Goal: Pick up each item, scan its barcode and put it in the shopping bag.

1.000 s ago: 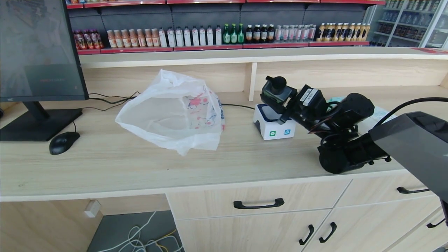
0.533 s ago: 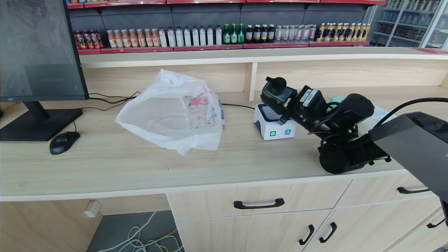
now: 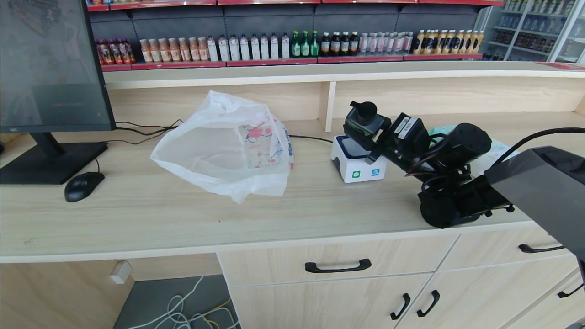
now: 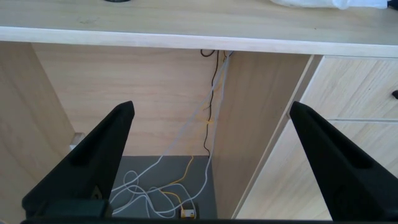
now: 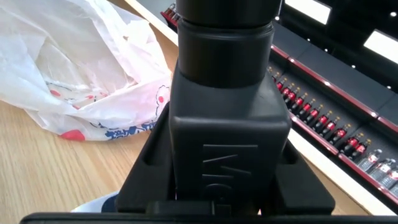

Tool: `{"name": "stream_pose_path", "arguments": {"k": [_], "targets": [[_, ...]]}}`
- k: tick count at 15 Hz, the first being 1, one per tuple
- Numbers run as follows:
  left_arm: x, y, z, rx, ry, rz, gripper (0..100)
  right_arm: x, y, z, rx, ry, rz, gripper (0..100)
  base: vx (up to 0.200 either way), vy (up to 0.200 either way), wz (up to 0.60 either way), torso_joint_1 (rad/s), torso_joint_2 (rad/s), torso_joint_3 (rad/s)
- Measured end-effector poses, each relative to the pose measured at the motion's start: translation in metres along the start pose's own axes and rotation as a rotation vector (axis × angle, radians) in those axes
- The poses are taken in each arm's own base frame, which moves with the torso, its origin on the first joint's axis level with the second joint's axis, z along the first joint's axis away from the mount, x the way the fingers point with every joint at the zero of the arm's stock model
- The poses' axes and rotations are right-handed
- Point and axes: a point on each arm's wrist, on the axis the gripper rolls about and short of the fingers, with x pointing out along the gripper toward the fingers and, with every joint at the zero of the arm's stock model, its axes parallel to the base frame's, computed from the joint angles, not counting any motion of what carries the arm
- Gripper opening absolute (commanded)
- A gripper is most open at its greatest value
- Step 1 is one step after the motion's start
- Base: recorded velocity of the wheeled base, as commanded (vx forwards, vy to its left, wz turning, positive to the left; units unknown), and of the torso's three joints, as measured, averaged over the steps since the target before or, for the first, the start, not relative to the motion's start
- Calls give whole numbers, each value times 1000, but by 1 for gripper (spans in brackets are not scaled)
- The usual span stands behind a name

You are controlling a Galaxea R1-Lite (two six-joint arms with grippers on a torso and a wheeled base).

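Had the dark bottle (image 3: 363,119) clamped in the right gripper (image 3: 371,137) just above the scanner (image 3: 358,165), the shopping bag (image 3: 224,146) near the scanner's left side. Called, likely, for a slow roll until the barcode faced the scanner, without bumping it. Showed the bottle over the scanner from the head, the squeeze on the bottle's sides from the right wrist, and the left gripper (image 4: 214,162) spread wide and empty from the left wrist, lower than the scanner.

A light wood-grain counter (image 3: 183,214) ran across the room, with black-handled drawers (image 3: 274,267) beneath. A monitor (image 3: 45,68) and mouse (image 3: 82,186) stood at its left end. Red-edged shelves (image 3: 274,61) of bottles (image 3: 256,47) lined the dark rear wall; cables (image 3: 183,308) lay on the grey floor (image 3: 146,301)
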Motion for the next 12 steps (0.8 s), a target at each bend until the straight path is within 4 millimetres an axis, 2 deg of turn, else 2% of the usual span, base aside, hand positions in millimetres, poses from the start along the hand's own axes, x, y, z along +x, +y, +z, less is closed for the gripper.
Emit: {"name": "stream_pose_path", "arguments": {"k": [3,5,9,12], "targets": [[0,0,0,0,0,0,100,1,-3,11,70,15,-53,0,0,0,0,0,0,0],[0,0,0,-1,0,0,100,-3,-1,25,167,60,-123,0,0,0,0,0,0,0],[0,0,0,-1,0,0,100,-24,10,65,433,196,-351,0,0,0,0,0,0,0],[0,0,0,8,2,-1,100,-44,14,95,527,247,-454,0,0,0,0,0,0,0]]}}
